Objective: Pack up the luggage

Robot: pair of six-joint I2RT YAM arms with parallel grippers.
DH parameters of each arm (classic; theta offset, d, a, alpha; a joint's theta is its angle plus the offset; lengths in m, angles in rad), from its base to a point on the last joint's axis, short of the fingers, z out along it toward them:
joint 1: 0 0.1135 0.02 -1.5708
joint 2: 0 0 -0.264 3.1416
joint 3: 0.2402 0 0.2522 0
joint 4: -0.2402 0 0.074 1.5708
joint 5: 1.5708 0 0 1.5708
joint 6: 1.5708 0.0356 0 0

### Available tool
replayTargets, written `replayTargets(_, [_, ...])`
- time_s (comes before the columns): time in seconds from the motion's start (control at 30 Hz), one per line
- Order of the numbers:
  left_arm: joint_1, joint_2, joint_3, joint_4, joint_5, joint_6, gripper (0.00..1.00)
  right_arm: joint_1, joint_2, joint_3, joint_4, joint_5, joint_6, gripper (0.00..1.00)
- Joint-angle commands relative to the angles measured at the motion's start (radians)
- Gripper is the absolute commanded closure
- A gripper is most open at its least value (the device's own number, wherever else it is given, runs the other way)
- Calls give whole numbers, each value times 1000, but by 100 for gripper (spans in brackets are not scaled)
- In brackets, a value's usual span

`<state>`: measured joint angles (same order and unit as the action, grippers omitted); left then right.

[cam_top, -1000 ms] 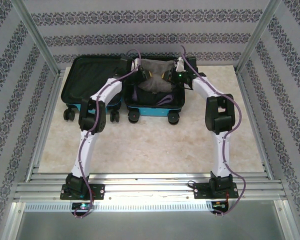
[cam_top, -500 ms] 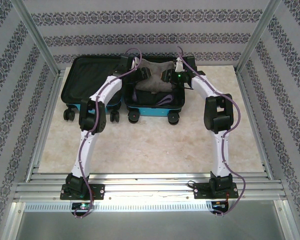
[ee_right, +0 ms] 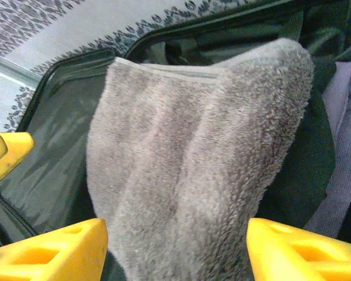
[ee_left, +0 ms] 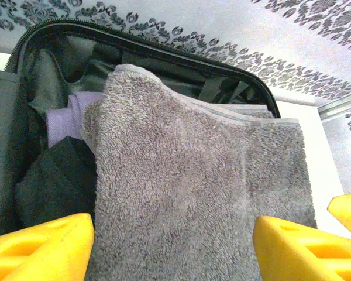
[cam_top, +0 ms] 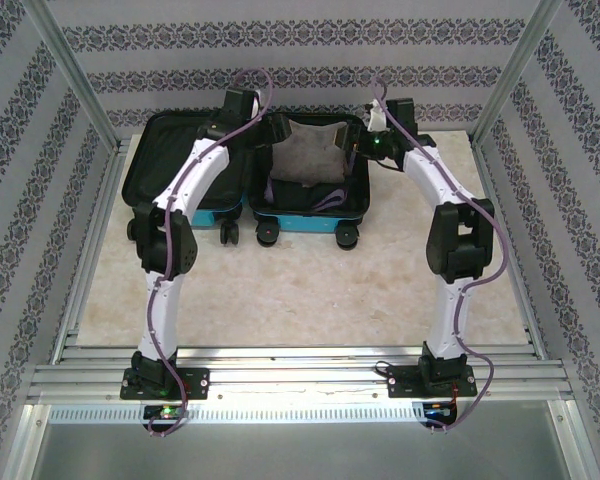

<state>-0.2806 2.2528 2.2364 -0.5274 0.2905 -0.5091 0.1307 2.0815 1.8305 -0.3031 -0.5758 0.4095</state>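
Observation:
The turquoise luggage lies open at the back of the table, with its black-lined lid flat to the left. A fluffy grey cloth rests on top of the clothes in the right half. Purple and black garments show under the same grey cloth. My left gripper hovers open at the cloth's left edge. My right gripper hovers open at its right edge. In the wrist views the left gripper and the right gripper have yellow fingers spread wide, with the grey cloth lying beyond them, ungripped.
The suitcase's black wheels face the arms. Patterned walls and aluminium posts close in the back and sides. Bare beige tabletop stretches between the suitcase and the arm bases.
Both grippers have pulled off the grey cloth, the left going left and back, the right going right and back. The cloth now lies spread in the right half.

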Motion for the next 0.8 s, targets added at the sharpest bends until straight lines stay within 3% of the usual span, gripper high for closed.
replayTargets(0.0, [-20,-44,-49,-20,-21,36,28,0,-46,-35,14,16,-29,36])
replayTargets(0.4, [10,-326,-494,140,-99,12,23,64,26,44,133,-74,34,40])
replayTargets(0.57, [129,-407,-664,253,-3,-74,22,105,118,135,208,-110,92,40])
replayTargets(0.77, [253,-493,-748,191,-67,-41,22,147,280,297,291,-142,164,40])
